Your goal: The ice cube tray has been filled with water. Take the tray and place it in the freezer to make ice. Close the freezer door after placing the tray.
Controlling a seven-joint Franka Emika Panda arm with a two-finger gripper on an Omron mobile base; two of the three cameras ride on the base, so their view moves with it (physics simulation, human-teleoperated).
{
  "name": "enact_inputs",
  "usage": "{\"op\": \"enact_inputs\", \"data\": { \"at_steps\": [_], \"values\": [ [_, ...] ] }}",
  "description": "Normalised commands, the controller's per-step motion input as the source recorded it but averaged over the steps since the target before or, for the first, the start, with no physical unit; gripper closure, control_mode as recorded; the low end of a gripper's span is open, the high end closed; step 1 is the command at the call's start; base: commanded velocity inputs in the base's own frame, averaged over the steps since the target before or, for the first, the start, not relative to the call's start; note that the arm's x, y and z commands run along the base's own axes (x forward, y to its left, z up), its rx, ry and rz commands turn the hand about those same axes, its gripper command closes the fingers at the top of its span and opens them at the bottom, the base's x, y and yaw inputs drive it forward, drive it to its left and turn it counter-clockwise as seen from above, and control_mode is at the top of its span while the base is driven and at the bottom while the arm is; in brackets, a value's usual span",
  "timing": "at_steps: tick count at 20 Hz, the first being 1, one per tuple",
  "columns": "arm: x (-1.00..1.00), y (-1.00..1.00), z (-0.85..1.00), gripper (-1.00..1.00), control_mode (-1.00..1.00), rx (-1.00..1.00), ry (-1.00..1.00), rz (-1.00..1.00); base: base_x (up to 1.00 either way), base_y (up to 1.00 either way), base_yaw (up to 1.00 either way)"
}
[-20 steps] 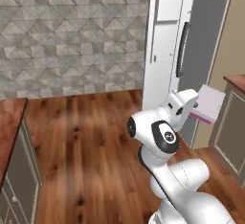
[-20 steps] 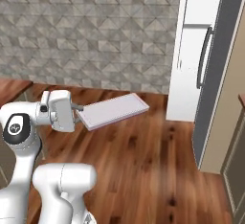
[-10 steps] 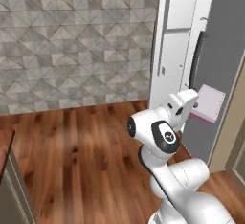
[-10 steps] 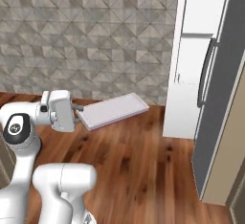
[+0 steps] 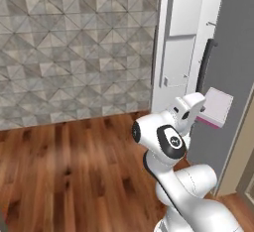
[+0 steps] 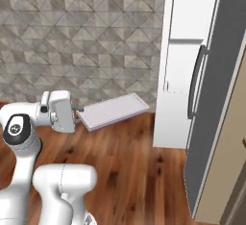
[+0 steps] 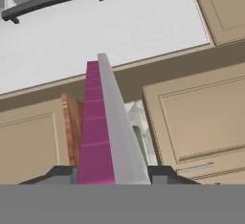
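1. Carrying step: the gripper (image 6: 77, 112) is clamped on one end of the ice cube tray (image 6: 114, 110), held level at centre frame in the right base view.
2. The freezer (image 6: 185, 84) stands at the right of the frame, close to the tray.
3. Next, I judge, the tray must reach an inner shelf; the freezer door (image 5: 225, 72) looks ajar, though that is hard to confirm.
4. The shelves are hidden, and the fingertips sit mostly behind the tray.
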Motion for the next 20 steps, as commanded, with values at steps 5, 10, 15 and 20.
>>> {"op": "enact_inputs", "data": {
  "at_steps": [5, 10, 15, 20],
  "values": [
    [0.00, 0.00, 0.00, 1.00, 1.00, 0.00, 0.00, 0.00, 0.58, -0.26, -0.09],
    [0.00, 0.00, 0.00, 1.00, 1.00, 0.00, 0.00, 0.00, 0.73, -0.14, -0.07],
    [0.00, 0.00, 0.00, 1.00, 1.00, 0.00, 0.00, 0.00, 0.67, -0.22, -0.08],
    [0.00, 0.00, 0.00, 1.00, 1.00, 0.00, 0.00, 0.00, 0.55, -0.38, -0.09]
  ]
}}
